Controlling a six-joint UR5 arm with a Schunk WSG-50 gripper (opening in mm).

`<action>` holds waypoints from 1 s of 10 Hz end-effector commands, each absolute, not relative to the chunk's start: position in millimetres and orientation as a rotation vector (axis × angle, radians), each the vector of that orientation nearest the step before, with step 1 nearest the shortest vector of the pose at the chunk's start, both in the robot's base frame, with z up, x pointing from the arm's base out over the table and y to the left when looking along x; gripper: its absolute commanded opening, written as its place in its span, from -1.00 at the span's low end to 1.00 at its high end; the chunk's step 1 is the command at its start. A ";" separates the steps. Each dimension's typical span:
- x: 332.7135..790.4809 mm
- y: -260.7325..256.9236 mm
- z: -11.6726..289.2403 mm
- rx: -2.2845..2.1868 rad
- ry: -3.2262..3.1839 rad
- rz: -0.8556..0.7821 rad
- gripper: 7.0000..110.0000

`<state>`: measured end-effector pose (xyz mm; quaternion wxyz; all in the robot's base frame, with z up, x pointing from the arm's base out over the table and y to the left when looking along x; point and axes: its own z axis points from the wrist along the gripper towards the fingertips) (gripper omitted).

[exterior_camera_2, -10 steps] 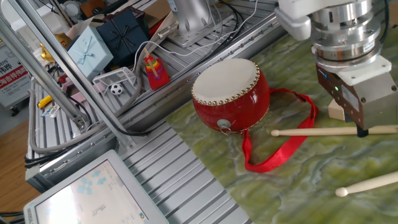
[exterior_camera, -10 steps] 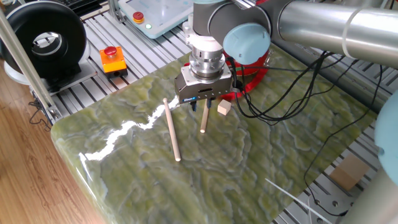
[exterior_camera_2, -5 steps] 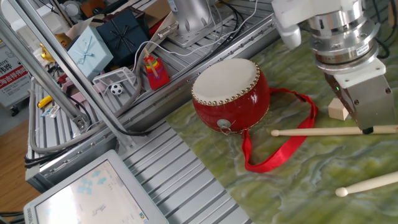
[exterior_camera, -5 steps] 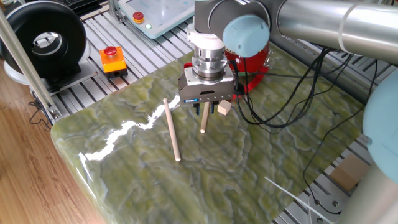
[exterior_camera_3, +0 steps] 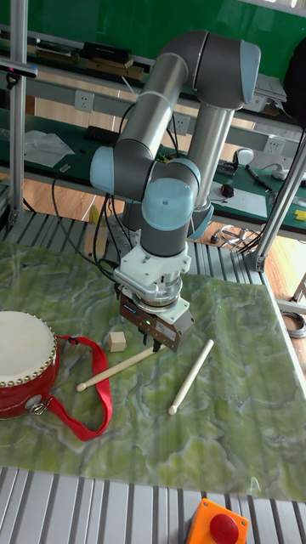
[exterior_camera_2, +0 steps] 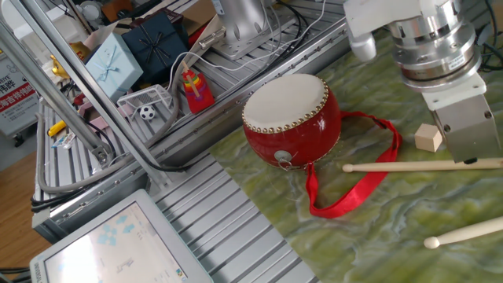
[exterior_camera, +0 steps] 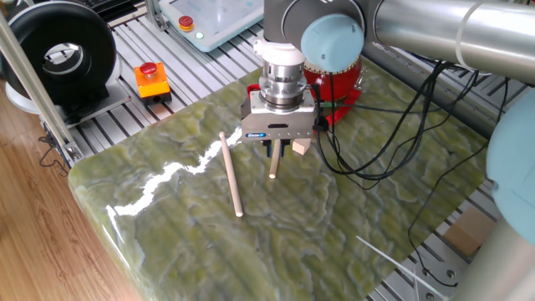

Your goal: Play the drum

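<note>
Jaws of the gripper (exterior_camera_3: 155,344) straddle the nearer drumstick (exterior_camera_3: 119,368) ungripped, so striking the drum (exterior_camera_3: 24,364) at nine o'clock remains.

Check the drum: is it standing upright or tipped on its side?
Upright. The drum rests on the table with its cream skin facing up, red wall and metal ring showing below; its ribbon trails loose.

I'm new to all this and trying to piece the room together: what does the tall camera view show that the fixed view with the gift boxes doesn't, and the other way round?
Only the tall view shows the whole arm and the green wall. Only the other fixed view shows the gift boxes, a toy football and a screen. Both show the drum, its red strap, a wooden block, two drumsticks and the gripper.
</note>
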<state>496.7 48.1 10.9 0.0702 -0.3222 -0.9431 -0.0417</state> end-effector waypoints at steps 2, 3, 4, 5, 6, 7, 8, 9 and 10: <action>504.8 60.4 12.3 -1.014 -2.825 -0.198 -0.71; 504.9 60.2 10.8 -1.008 -2.818 -0.201 -0.71; 498.8 63.4 10.6 -0.984 -2.791 -0.203 -0.28; 492.0 63.1 9.7 -0.966 -2.763 -0.188 -0.28; 487.0 62.8 8.7 -0.961 -2.739 -0.173 -0.28; 483.1 63.4 9.7 -0.968 -2.720 -0.166 -0.28; 480.0 63.3 10.9 -0.964 -2.711 -0.160 -0.71; 477.7 61.5 11.2 -0.962 -2.707 -0.148 -0.71; 477.8 58.7 9.6 -0.962 -2.705 -0.139 -0.71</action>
